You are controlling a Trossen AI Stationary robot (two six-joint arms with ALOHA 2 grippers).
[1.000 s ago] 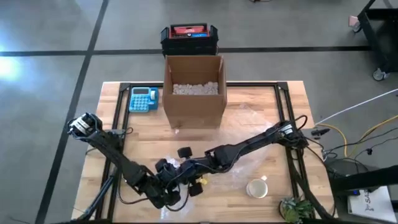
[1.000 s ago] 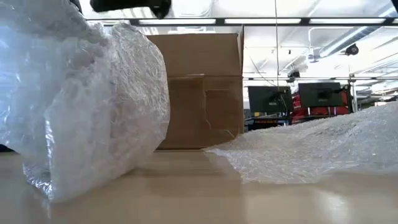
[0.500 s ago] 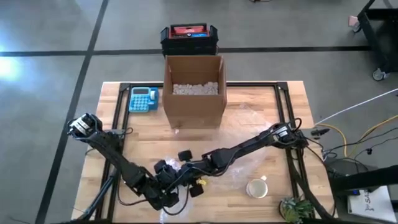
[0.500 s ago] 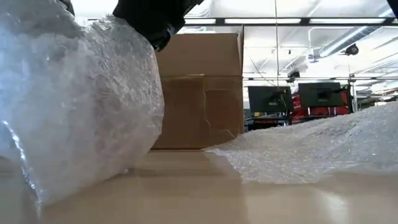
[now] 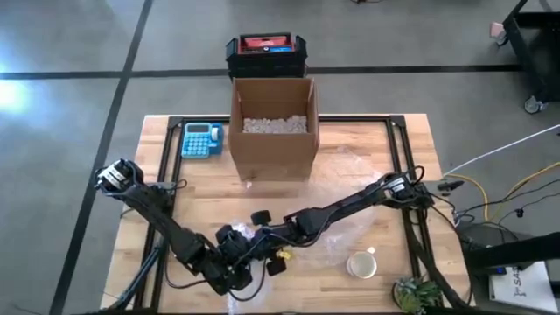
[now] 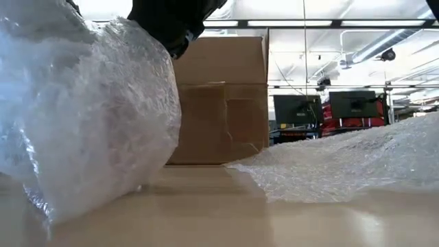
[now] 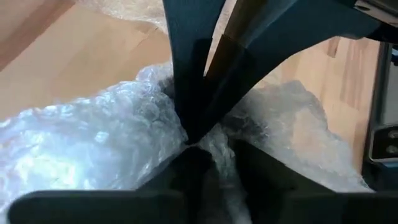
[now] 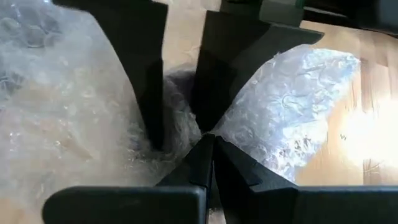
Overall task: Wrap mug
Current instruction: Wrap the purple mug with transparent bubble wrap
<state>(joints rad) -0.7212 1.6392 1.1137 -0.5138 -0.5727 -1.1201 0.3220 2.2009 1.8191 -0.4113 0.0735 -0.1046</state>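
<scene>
Grey concrete floor [image 5: 70,131]; ceiling strip lights [image 6: 329,24] and monitors [image 6: 357,104] behind

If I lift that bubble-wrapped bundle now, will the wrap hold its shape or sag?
The bubble wrap bundle looks crumpled and puffy, so it probably gives under pressure. Its loose folds may slip open. Both the left gripper and right gripper pinch wrap only, so the contents may shift.

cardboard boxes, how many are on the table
1: the cardboard box stands open at the table's far edge, beside the blue calculator. More could hide behind the bubble wrap.
</scene>
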